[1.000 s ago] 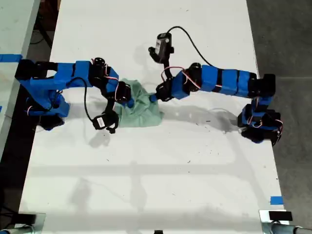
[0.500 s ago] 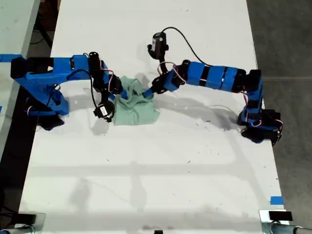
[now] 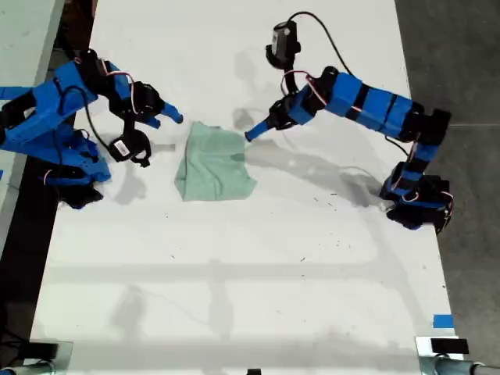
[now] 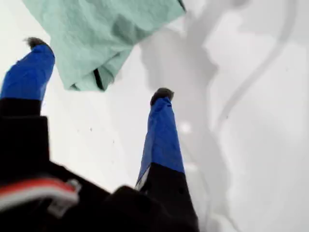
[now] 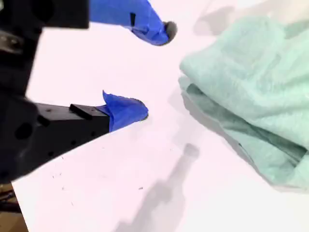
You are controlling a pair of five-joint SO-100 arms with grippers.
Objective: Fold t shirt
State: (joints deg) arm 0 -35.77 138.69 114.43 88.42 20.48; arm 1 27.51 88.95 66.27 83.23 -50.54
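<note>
In the last few seconds both my arms have let go of the t shirt [image 3: 212,166] and drawn back from it. It lies alone on the white table [image 3: 258,266], a squarish mint-green bundle at about eleven o'clock from the table's middle in the exterior view. My first gripper [image 3: 254,133] hangs just off the bundle's corner, at two o'clock from it in that view, with the jaws spread wide and nothing between them; its arm is stretched long and angled down toward the cloth. My second gripper [image 3: 170,119] sits at ten o'clock from the shirt, a little further off, also gaping and empty, with its arm raised and pulled back toward its base. The cloth looks light, soft and limp: it will sag and slide on the smooth top rather than hold a crease. I judge the best hold is a pinch on the stacked layers at an edge or corner, catching every layer at once.
</note>
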